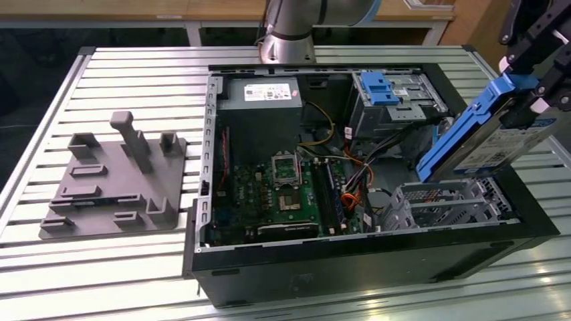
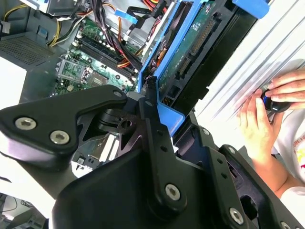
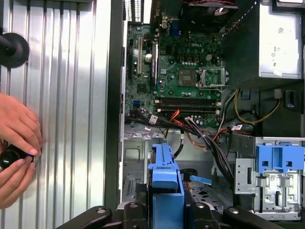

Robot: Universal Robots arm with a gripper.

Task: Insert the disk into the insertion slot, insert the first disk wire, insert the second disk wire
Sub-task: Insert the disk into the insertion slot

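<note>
Above the end of the open computer case (image 1: 357, 257) at the exterior view's right, holds the disk (image 1: 504, 144) in the air with the gripper (image 1: 535, 97), closed firmly on the upper part of it from both sides. Carries it steeply tilted, with the white label side visible in the exterior view and the blue carrier bracket (image 1: 459, 134) along the edge toward that view's left. Has the lower end close over the insertion slot (image 1: 446, 204), not inside; cannot tell if touching. Finds this slot, a low cage of perforated silver metal, in the near corner of the case at the exterior view's right, with the taller bay (image 1: 392, 93) and its blue latch behind, on the far side. Toward the exterior view's left of the cage, loose black and orange cables (image 1: 357, 180), then the green motherboard (image 1: 285, 194). Well apart, at the exterior view's left, a grey fixture (image 1: 116, 180) on the slatted table (image 1: 134, 267). In both wrist views, beside the case on the table, two hands (image 3: 16, 129) of a person around a small dark object (image 3: 9, 157).
</note>
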